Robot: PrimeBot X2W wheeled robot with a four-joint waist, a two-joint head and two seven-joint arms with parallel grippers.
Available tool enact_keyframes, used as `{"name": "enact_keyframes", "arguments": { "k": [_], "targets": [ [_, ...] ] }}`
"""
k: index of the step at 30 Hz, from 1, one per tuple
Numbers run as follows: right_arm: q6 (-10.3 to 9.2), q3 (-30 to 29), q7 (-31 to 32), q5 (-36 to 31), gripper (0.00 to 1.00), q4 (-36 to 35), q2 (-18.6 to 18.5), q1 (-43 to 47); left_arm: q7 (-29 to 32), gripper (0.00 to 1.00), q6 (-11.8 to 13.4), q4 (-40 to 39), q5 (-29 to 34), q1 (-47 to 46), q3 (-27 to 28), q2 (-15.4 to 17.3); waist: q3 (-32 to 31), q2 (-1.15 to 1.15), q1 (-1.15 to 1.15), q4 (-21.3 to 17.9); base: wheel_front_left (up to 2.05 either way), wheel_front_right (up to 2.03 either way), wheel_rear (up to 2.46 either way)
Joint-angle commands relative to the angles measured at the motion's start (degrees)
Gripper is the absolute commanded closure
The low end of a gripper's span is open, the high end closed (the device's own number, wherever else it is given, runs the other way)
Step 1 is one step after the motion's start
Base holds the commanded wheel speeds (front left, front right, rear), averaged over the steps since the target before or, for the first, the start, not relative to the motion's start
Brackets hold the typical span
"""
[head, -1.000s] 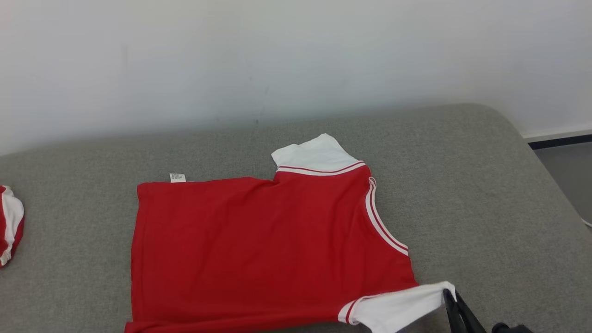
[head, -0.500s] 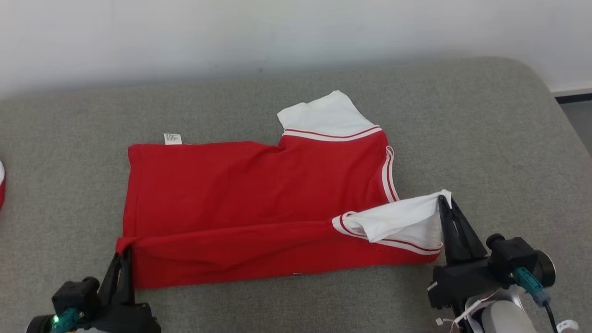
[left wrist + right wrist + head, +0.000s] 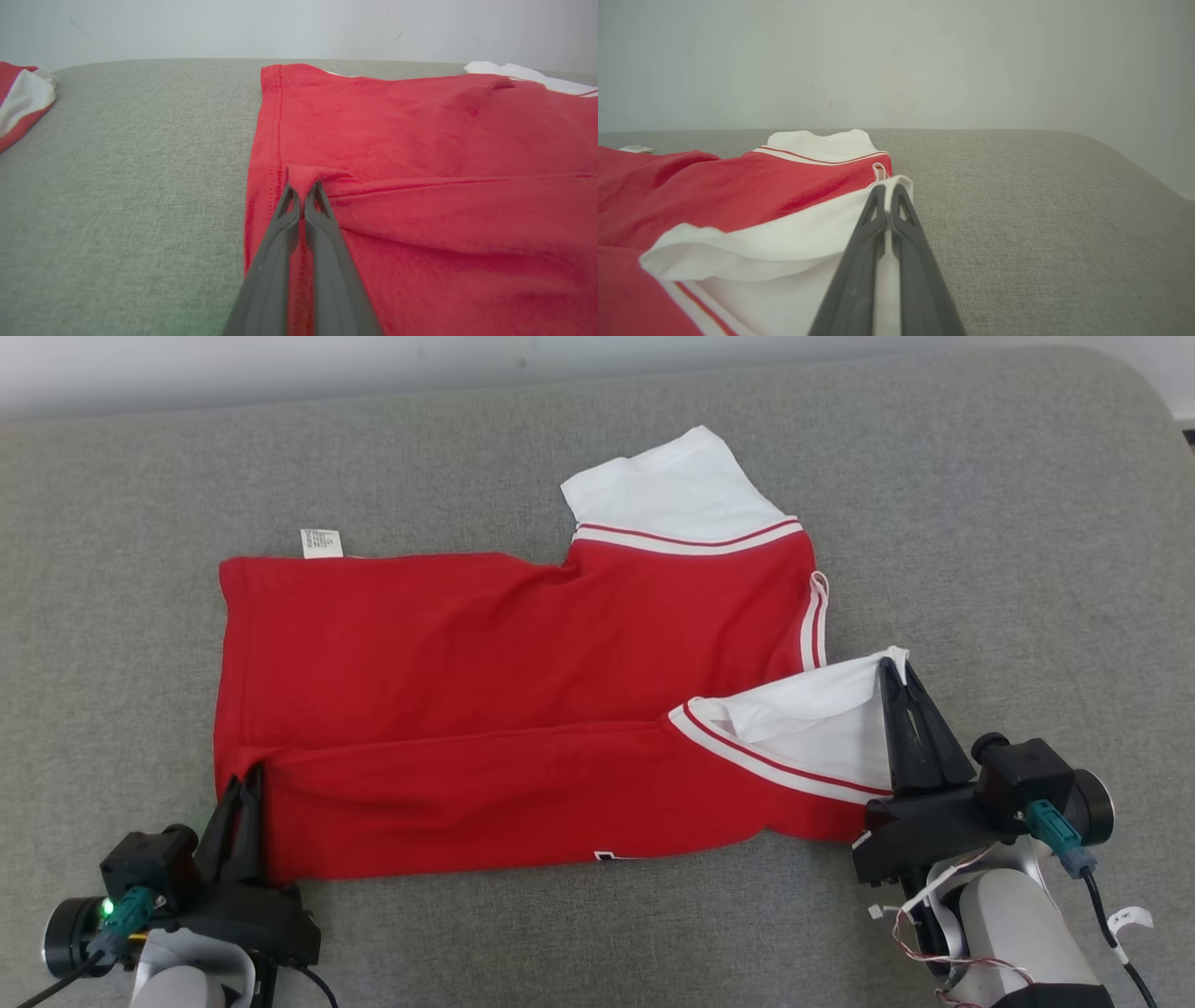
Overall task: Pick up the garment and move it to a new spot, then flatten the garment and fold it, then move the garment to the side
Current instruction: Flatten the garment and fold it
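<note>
The garment (image 3: 485, 653) is a red shirt with white sleeves and striped trim, spread across the grey cushion. Its near edge is lifted and turned over toward the far side. My left gripper (image 3: 250, 777) is shut on the red hem corner at the lower left; the left wrist view shows the cloth (image 3: 420, 140) pinched between the tips of that gripper (image 3: 302, 186). My right gripper (image 3: 898, 665) is shut on the edge of the near white sleeve (image 3: 822, 719); in the right wrist view the right gripper (image 3: 888, 189) pinches the sleeve edge (image 3: 784, 242).
A second red and white cloth (image 3: 21, 105) lies on the cushion at the far left of the left wrist view. The grey cushion (image 3: 1008, 569) has free room right of the shirt. A pale wall (image 3: 896, 60) runs behind it. A white label (image 3: 320, 542) sticks out at the shirt's far edge.
Both grippers have carried the shirt's near edge farther over the body, widening the fold. The head camera has tilted down, so the whole scene sits higher and the wall has nearly left the picture.
</note>
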Motion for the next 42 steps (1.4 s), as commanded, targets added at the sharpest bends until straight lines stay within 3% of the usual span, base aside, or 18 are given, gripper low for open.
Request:
{"name": "enact_keyframes", "arguments": {
  "k": [1, 4, 5, 6, 7, 8, 25, 32, 42],
  "targets": [
    [-0.14, -0.10, -0.03, -0.80, 1.00, 0.23, 0.30, -0.79, -0.16, 1.00, 0.13, 0.14, -0.23, -0.81, 0.19, 0.26, 0.91, -0.01, -0.02, 0.02, 0.00, 0.00, 0.00],
    [-0.14, -0.22, -0.03, -0.79, 1.00, 0.77, 0.57, -1.26, -0.16, 1.00, 0.13, -0.06, 0.09, -1.09, 0.32, 0.10, 1.08, -0.01, -0.02, 0.09, 0.00, 0.00, 0.00],
    [-0.14, -0.57, -0.03, -0.72, 0.67, 1.27, 0.68, -1.28, -0.16, 1.00, 0.13, -0.29, 0.27, -1.13, 0.62, -0.01, 1.04, -0.01, -0.02, 0.13, 0.00, 0.00, 0.00],
    [-0.14, -0.80, -0.03, -0.60, 0.00, 1.78, 0.79, -1.26, -0.16, 0.63, 0.13, -0.47, 0.50, -1.04, 0.84, -0.11, 0.94, -0.01, -0.02, 0.16, 0.00, 0.00, 0.00],
    [-0.14, -1.00, -0.03, -0.64, 0.00, 2.02, 0.88, -1.44, -0.16, 0.28, 0.13, -0.54, 0.74, -0.83, 0.88, -0.31, 0.77, -0.01, -0.02, 0.18, 0.00, 0.00, 0.00],
    [-0.14, -1.18, -0.03, -0.70, 0.00, 1.96, 0.95, -1.55, -0.16, 0.00, 0.13, -0.61, 0.85, -0.57, 0.95, -0.44, 0.61, -0.01, -0.02, 0.19, 0.00, 0.00, 0.00],
    [-0.14, -2.02, -0.03, 0.47, 0.00, -0.26, 1.08, 7.14, -0.16, 0.00, 0.13, -3.00, 2.90, 6.57, 5.12, -3.47, -4.15, -0.01, -0.02, -0.09, 0.00, 0.00, 0.00],
    [-0.14, -2.34, -0.02, 1.90, 0.00, 2.80, 1.36, 11.12, -0.16, 0.00, 0.13, -3.02, 2.98, 9.00, 5.70, -4.36, -4.74, -0.01, -0.02, -0.28, 0.00, 0.00, 0.00],
    [-0.14, -1.53, -0.02, 2.94, 0.00, 9.40, 1.89, 7.70, -0.16, 0.00, 0.13, -3.28, 2.32, 6.86, 4.96, -4.20, -2.18, -0.01, -0.02, 0.59, 0.00, 0.00, 0.00]
  ]
}}
